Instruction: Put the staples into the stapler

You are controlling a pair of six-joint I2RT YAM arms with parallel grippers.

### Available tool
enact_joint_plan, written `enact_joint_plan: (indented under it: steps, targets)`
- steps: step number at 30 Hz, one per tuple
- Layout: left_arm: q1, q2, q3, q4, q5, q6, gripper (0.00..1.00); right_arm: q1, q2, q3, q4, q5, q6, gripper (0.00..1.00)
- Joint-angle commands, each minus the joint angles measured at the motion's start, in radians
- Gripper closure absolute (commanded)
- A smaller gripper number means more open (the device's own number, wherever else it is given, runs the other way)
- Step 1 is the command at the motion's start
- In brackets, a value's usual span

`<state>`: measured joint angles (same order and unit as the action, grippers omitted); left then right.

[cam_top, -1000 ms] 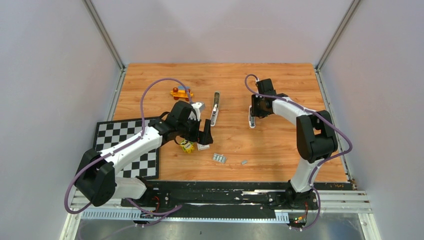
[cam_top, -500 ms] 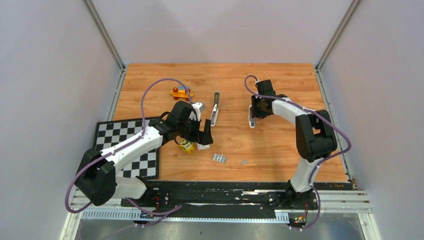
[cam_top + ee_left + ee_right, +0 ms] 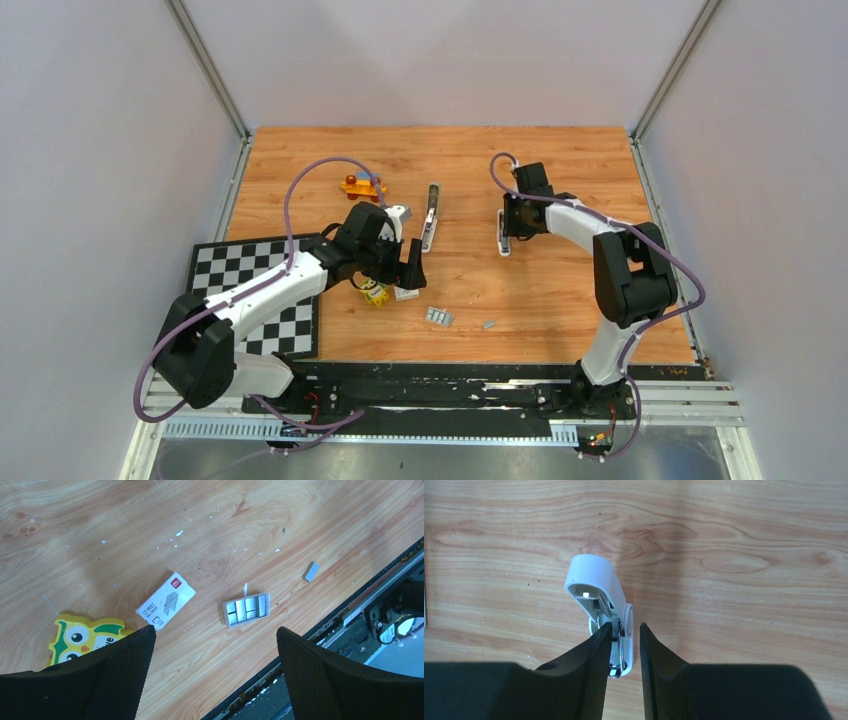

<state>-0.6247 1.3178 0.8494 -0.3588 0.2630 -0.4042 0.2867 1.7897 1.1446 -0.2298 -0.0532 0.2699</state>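
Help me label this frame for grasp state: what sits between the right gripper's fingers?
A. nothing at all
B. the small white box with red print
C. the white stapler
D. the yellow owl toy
C: in the right wrist view, the close-set fingers of the right gripper stand on either side of the near end of the white stapler, and no toy or box shows there.

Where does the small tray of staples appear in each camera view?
Top external: the tray of staples lies just below the centre, on the wooden table near its front edge.
Left wrist: the tray sits near the centre of the picture.
Right wrist: not in it; that view shows the white stapler.
Shared landmark: the small white box with red print, left of the tray in both views.
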Motion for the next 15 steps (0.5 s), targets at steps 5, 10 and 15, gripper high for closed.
enact_joint_plan:
  steps: [5,10,15]
  targets:
    - [0.005,0.016,0.028,0.035,0.022,-0.022,0.11,-0.014,-0.034,-0.057,-0.044,-0.039,0.016,0.70]
    - [0.005,0.038,0.076,0.038,0.035,-0.031,0.15,-0.014,-0.054,-0.050,-0.065,-0.044,0.015,0.71]
    - [-0.003,0.092,0.107,0.182,0.024,-0.080,0.23,-0.027,-0.088,0.020,-0.101,-0.093,-0.014,0.68]
